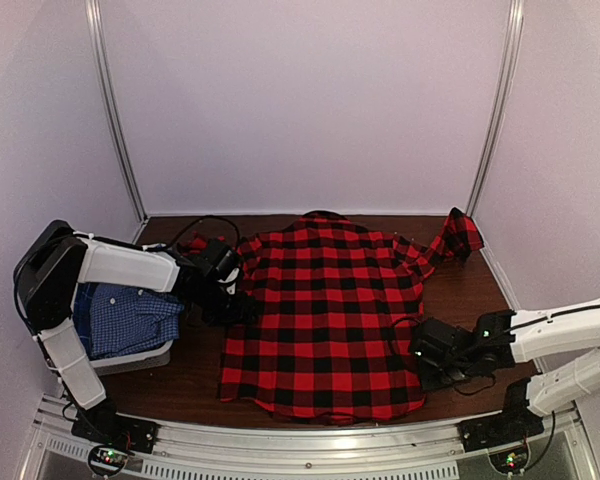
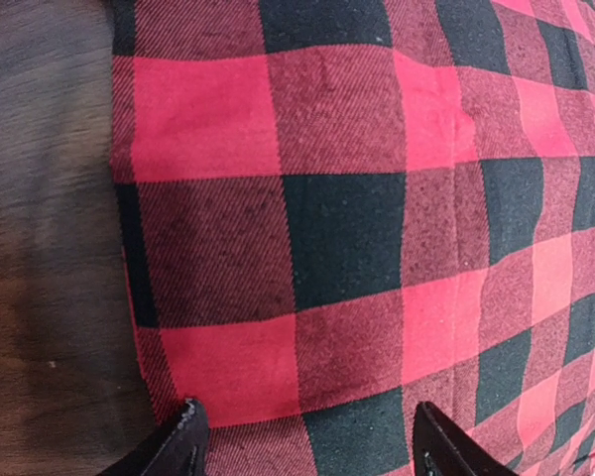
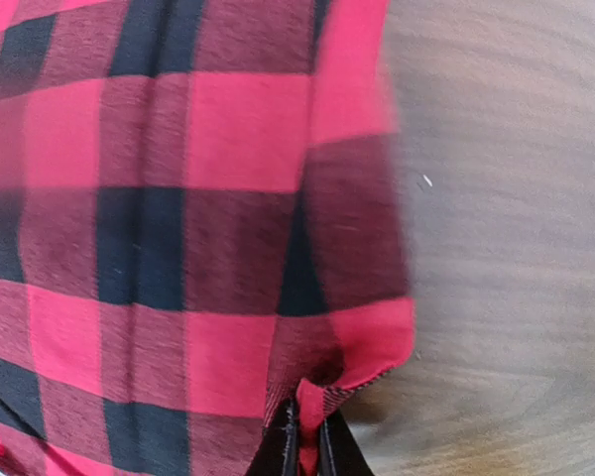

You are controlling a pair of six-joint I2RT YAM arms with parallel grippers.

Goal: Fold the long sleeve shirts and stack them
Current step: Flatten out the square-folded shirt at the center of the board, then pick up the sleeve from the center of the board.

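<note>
Dark wood table (image 1: 480,290), pale lilac walls (image 1: 310,100)

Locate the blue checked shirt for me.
Top view: the blue checked shirt lies in the grey basket at the left, beside the spread red plaid shirt.

Red-and-black buffalo plaid shirt (image 1: 325,315), blue-and-white checked shirt (image 1: 130,318), dark brown table (image 1: 470,295).

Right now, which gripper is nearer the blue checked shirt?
Left. The left gripper hovers open beside the blue checked shirt; the right gripper pinches the right edge of the plaid shirt.
</note>
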